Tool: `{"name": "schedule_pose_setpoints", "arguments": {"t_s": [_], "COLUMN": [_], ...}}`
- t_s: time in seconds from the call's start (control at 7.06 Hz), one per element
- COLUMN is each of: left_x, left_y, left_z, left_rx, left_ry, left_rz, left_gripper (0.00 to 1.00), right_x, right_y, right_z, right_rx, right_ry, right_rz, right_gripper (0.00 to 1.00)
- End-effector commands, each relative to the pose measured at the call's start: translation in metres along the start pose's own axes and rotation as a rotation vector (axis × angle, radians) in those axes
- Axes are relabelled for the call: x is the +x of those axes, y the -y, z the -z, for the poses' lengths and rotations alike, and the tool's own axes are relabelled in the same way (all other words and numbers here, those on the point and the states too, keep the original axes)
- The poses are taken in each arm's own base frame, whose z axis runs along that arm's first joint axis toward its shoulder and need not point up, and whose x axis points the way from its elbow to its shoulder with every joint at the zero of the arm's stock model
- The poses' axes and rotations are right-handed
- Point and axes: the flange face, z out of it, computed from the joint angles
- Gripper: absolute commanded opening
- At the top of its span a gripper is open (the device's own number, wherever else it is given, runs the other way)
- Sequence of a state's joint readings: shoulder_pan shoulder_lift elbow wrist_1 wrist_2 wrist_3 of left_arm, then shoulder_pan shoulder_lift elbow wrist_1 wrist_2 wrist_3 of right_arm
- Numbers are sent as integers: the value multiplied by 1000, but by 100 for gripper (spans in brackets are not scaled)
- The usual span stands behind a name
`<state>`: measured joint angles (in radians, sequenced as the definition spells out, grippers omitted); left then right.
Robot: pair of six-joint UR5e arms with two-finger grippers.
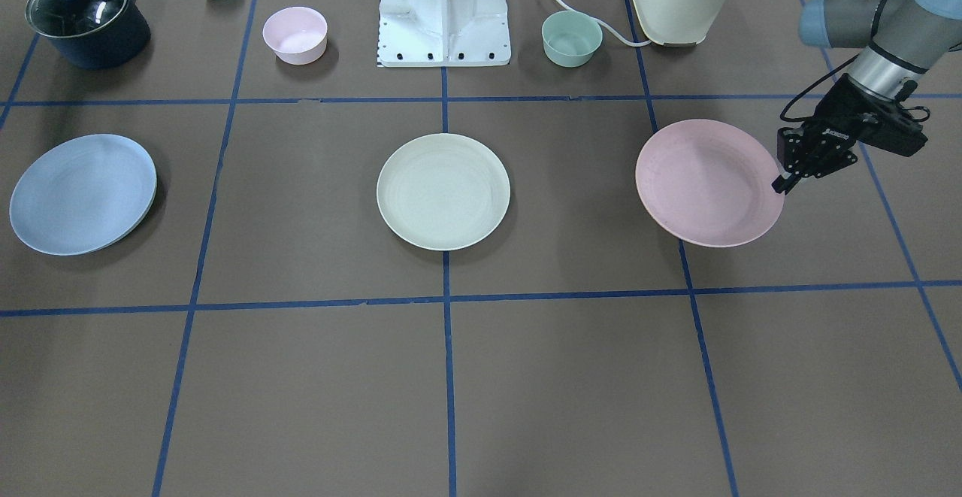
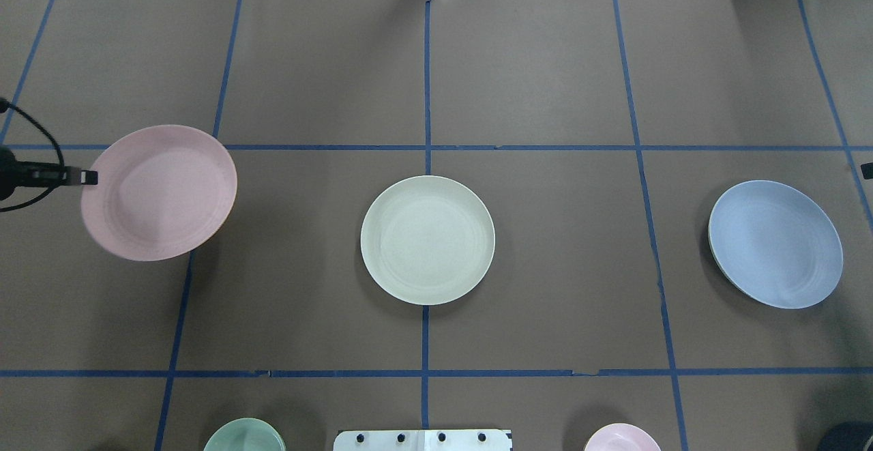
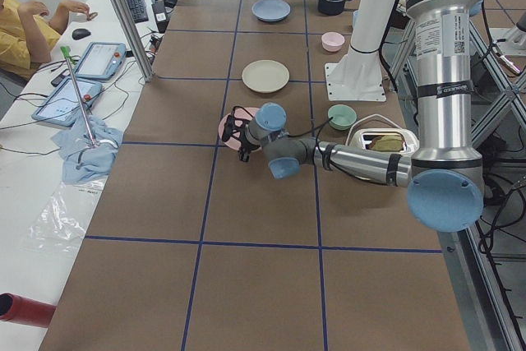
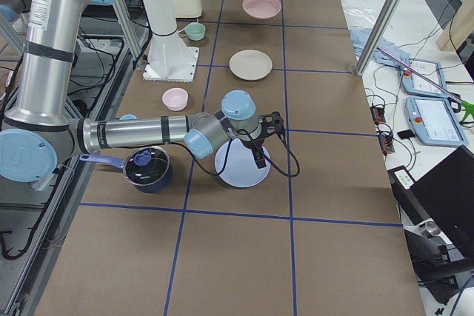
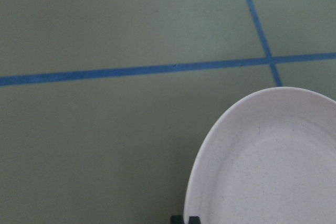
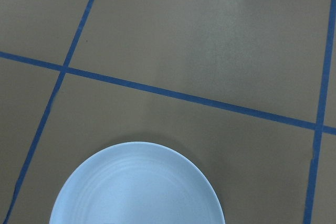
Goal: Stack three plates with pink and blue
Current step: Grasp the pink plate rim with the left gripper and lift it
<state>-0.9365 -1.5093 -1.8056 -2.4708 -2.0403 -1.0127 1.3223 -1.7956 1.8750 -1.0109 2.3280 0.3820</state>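
We are clamping the left pincer [image 1: 788, 180] on the pink plate [image 1: 706, 181] rim at centre right, holding it above the bench [image 1: 571, 377] for stacking. The cream plate [image 1: 443, 191] is lying centre, the blue plate [image 1: 83, 193] left. The right pincer [image 4: 257, 157] is apart.

The left arm [image 1: 881, 67] is held low and outstretched, the left gripper [image 1: 782, 183] clamped on the rim of the pink plate [image 1: 706, 181]. The right arm [image 4: 133, 132] is stretched level, the right gripper [image 4: 258, 157] pointed downward, its grip open.
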Motion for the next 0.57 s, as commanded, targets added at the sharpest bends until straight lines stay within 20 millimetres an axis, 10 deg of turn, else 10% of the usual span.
{"name": "schedule_pose_setpoints", "arguments": {"t_s": [0.0, 0.43], "left_x": [141, 287], "left_y": [18, -35], "left_z": [-40, -93], "left_rx": [2, -45], "left_ry": [-2, -27], "left_rz": [138, 244], "left_gripper": [0, 0], "right_x": [0, 0], "right_y": [0, 0], "right_z": [0, 0], "right_rx": [-1, 0], "right_ry": [0, 1], "right_rz": [-2, -1], "right_gripper": [100, 100]}}
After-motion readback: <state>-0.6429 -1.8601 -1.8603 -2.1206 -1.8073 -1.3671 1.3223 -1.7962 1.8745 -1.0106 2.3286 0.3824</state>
